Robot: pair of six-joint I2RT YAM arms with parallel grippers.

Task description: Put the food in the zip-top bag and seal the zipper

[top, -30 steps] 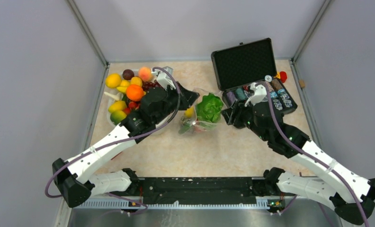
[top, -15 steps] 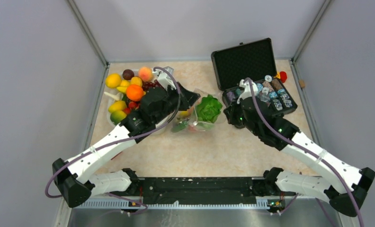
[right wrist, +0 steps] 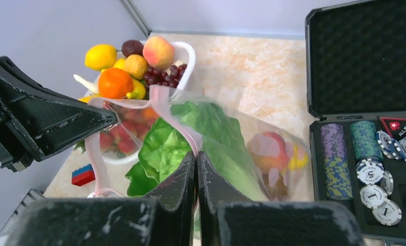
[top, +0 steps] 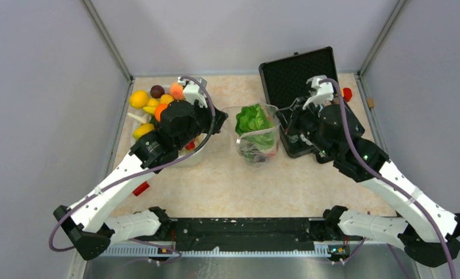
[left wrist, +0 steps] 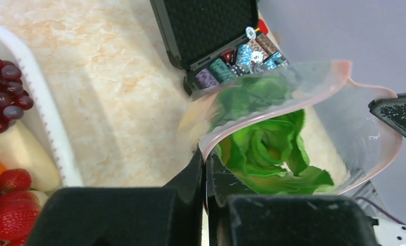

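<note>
Clear zip-top bag [top: 259,145] between left pincer [left wrist: 205,161] and right pincer [right wrist: 196,159], both tight on rim.

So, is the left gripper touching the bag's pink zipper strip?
Touching. The left wrist view shows the left gripper shut on the zipper, the pink strip vanishing between its closed fingers.

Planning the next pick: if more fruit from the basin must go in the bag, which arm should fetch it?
Left, probably. The left hand pinches the bag rim right beside the basin; the right hand holds the opposite rim, over by the case, and could keep the bag up.
</note>
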